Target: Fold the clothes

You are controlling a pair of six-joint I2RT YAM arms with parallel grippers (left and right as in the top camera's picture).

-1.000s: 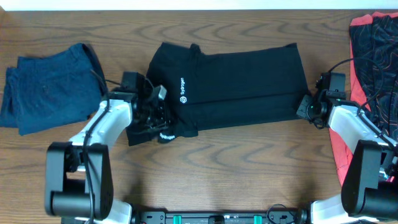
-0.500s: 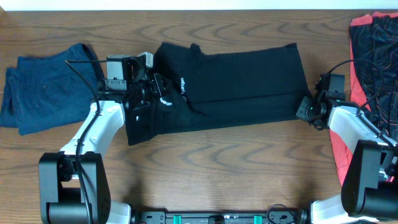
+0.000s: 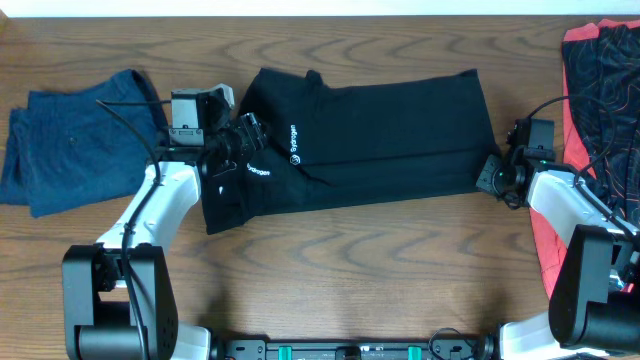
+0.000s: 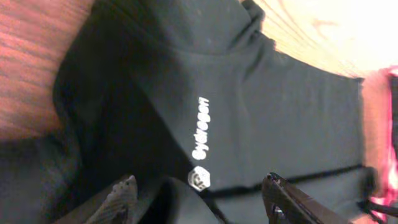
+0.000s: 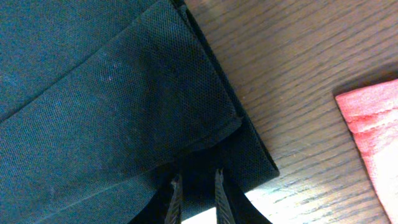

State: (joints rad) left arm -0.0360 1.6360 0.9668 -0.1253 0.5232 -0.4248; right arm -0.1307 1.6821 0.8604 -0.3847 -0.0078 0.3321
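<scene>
The black trousers are being folded: left gripper wide (nothing held), right gripper slightly open over their edge; regrasp probably needed.

Matt mesh-knit trousers, wood-grain table

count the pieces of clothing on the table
3: black trousers in the middle, a dark blue garment at the left, and a red-and-black patterned piece at the right edge, cut off by the frame, so more may be hidden.
</scene>
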